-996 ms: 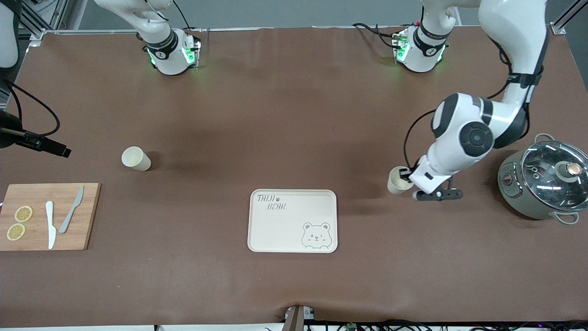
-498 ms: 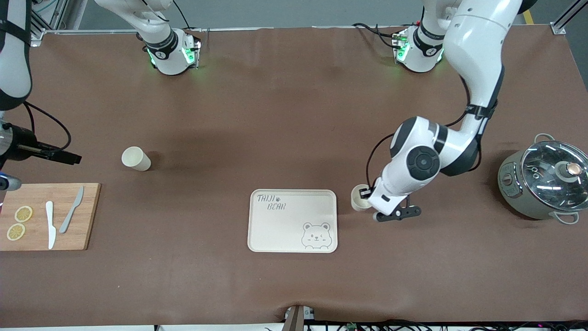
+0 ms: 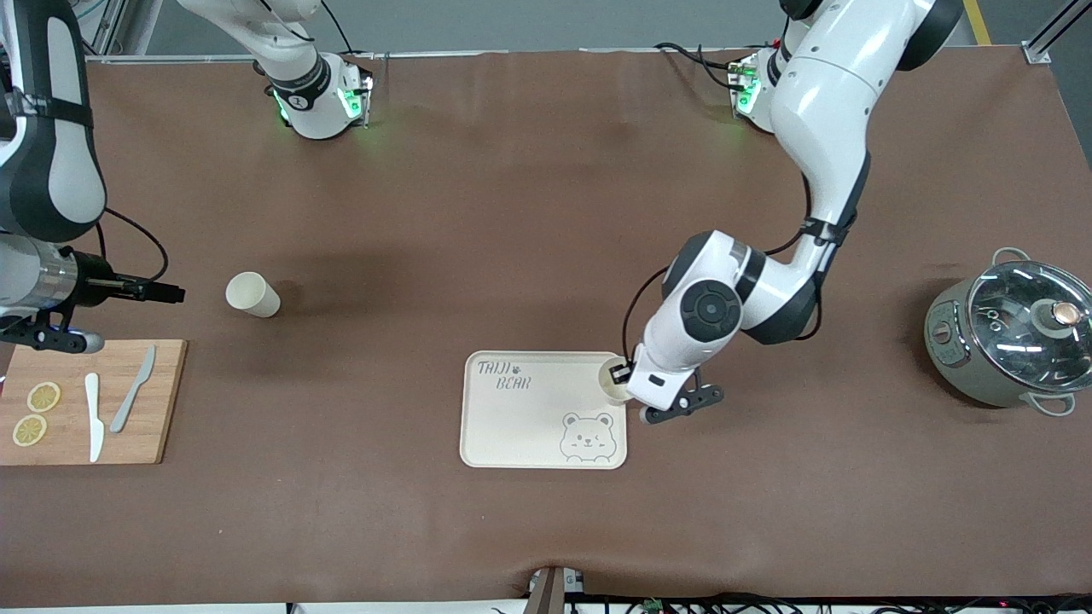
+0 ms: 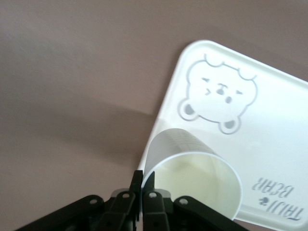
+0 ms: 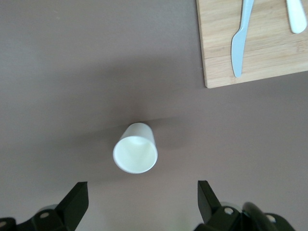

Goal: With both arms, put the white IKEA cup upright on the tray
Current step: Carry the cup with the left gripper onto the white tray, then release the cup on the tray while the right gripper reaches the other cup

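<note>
We see the left gripper [image 3: 621, 375] pinching the rim of a thin white plastic cup [image 3: 612, 379], upright over the cream bear-printed tray [image 3: 520, 426]. It looks light and easily crushed, so we'd keep to a gentle rim pinch. The right gripper [image 5: 139, 202], jaws spread, hovers over a second white cup [image 3: 252, 295] standing on the table.

Left gripper [image 3: 627, 380] mostly hidden under its own wrist, held cup's [image 4: 192, 180] base out of sight, cutting board [image 5: 250, 41] cropped at the edge

**Cup carried to the tray's edge**

The left claw [image 3: 625, 375], pinched on the rim of a white cup [image 3: 613, 379], has swung from near the pot [image 3: 1007, 333] across the desk [image 3: 546, 213] to the tray [image 3: 512, 426], so the cup now hangs over the tray's corner at the left arm's end. The right claw [image 3: 175, 294] has come in toward the second cup [image 3: 252, 295], its fingers spread wide.
</note>
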Controlling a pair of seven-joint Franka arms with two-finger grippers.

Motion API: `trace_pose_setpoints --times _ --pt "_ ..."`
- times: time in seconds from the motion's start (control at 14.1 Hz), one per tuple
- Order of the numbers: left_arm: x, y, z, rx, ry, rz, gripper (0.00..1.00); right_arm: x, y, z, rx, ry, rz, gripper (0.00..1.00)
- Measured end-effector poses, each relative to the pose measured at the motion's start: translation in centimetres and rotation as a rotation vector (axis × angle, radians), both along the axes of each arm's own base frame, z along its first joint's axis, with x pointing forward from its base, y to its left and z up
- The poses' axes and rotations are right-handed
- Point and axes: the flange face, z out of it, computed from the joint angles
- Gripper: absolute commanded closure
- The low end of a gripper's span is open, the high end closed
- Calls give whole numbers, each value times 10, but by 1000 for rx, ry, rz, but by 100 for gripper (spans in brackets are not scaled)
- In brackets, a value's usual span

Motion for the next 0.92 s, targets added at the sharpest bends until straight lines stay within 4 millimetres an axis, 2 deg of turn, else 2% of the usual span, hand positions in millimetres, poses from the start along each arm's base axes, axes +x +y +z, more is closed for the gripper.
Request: trace_pose_setpoints --times 0.14,0.28,0.36,0.43,0.5,0.57,0.71,0.92 --pt "-5 -17 -14 -17 -13 32 100 -14 -3 -31 3 -9 5 0" --pt "-8 -25 -30 -20 -9 45 100 -30 4 -54 5 -10 11 0" --pt "-8 -25 -36 -19 -3 48 94 -38 7 -64 3 -18 14 0" --pt "-8 -24 -41 -16 2 50 78 -48 11 -74 1 -31 16 0" --pt "-8 -24 -42 -15 2 51 47 -57 14 -84 -1 -42 19 0" --pt "-7 -23 -41 -16 0 52 0 -64 16 -92 -1 -46 21 0" --pt "-5 -24 -39 -19 -4 53 0 -71 18 -101 -1 -48 26 1" --pt "1 -24 -23 -33 -29 57 0 -73 18 -106 -7 -75 29 13"
